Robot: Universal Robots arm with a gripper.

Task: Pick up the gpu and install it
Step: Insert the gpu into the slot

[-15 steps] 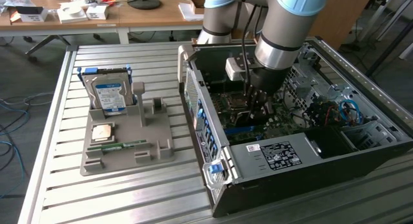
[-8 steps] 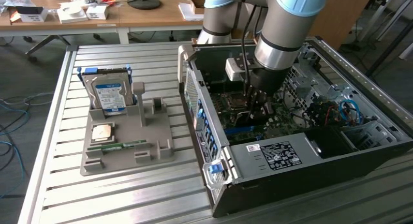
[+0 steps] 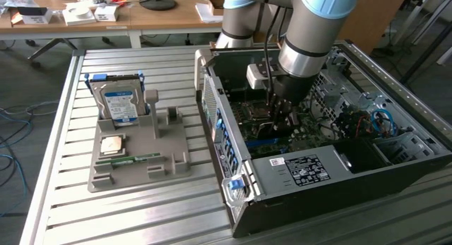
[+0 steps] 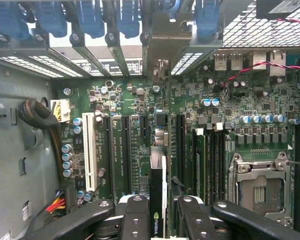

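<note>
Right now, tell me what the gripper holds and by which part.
The gpu, pinched by the gripper across its two faces at the edge away from the motherboard.

From my console the arm (image 3: 310, 38) looked like a run of thick silver-grey tubes, the joints capped in pale blue, with a black ring where the lower sleeve ended. A thin black cable (image 3: 267, 44) ran alongside it, and a small off-white box (image 3: 258, 74) was mounted at the wrist. The gripper (image 4: 162, 206) was matte black. Its fingers (image 4: 136, 215) were chunky linked bars, each dotted with round recessed screws.
</note>
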